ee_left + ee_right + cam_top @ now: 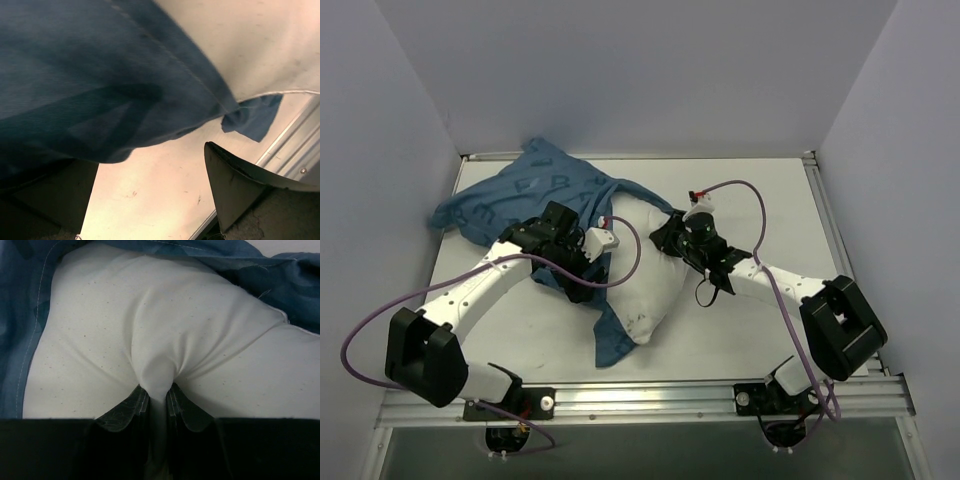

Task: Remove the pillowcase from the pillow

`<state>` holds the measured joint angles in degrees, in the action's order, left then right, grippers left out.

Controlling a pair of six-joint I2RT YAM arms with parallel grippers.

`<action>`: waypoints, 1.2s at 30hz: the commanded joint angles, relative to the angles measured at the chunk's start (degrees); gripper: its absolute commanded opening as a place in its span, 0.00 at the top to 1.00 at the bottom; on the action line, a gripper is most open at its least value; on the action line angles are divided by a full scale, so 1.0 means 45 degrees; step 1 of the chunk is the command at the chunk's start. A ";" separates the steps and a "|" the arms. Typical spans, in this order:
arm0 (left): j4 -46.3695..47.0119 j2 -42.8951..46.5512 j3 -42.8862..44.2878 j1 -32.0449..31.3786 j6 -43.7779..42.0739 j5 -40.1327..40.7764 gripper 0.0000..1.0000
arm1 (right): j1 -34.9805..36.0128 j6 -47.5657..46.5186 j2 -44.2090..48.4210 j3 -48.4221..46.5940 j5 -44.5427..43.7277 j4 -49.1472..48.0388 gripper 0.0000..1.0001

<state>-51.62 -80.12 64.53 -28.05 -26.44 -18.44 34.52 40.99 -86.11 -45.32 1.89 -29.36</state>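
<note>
1 table (760,190) w/ 1 blue pillowcase (520,190) bunched far-left, part wrapped along the left side of 1 white pillow (655,290) lying mid-table. 2 arms: left arm (470,290) bent in over the cloth, left gripper (150,155) jaws wide, cloth over one finger. Right arm (785,285) reaches in low, right gripper (159,390) pinched tight on a pillow fold.

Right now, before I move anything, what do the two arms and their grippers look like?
Both the left arm and right arm have white links with bulky black joint housings. A lavender cable loops along each. The left gripper has dark wedge-shaped fingers; the right gripper shows dark fingers with opaque black tips.
</note>
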 commanded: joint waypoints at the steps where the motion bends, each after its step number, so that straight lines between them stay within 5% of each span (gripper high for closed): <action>1: 0.1371 -0.0047 0.0639 -0.0035 0.1245 0.1732 0.06 | -0.0035 -0.0047 -0.0436 0.0442 -0.0108 0.0920 1.00; 6: 0.1645 -0.0262 0.1088 -0.0016 0.2162 0.1772 0.02 | -0.0074 -0.0086 -0.0533 0.0442 -0.0186 0.0940 1.00; 9: 0.1626 -0.0574 0.1516 0.0023 0.2495 0.1346 0.24 | -0.0074 -0.0067 -0.0592 0.0423 -0.0205 0.0940 1.00; 11: 0.1452 -0.0848 0.1694 0.0082 0.2554 0.0199 0.25 | -0.0074 -0.0067 -0.0573 0.0403 -0.0186 0.0998 1.00; 16: 0.1138 -0.0500 0.1715 0.0004 0.1794 -0.2247 0.06 | -0.0093 -0.0203 -0.0456 0.0345 -0.0244 0.1232 1.00; 20: 0.1566 -0.0204 0.1324 -0.0075 0.1888 -0.2117 0.06 | -0.0094 -0.0223 -0.0436 0.0442 -0.0283 0.1252 1.00; 22: 0.1820 -0.0535 0.1439 -0.0055 0.2143 -0.1140 0.18 | -0.0113 -0.0223 -0.0474 0.0462 -0.0303 0.1233 1.00; 29: 0.1880 -0.1220 0.1773 0.0120 0.2417 -0.0162 0.95 | -0.0347 -0.0301 -0.0339 0.0579 -0.0225 0.1252 1.00; 36: 0.1588 0.0065 0.1032 0.1835 0.1600 0.1262 0.98 | -0.2063 -0.1118 0.0558 0.0696 0.0553 0.1798 1.00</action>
<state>-47.90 -84.55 69.71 -24.43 -16.01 -18.63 30.92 40.38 -85.43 -44.42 4.56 -30.15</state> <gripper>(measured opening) 0.037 0.155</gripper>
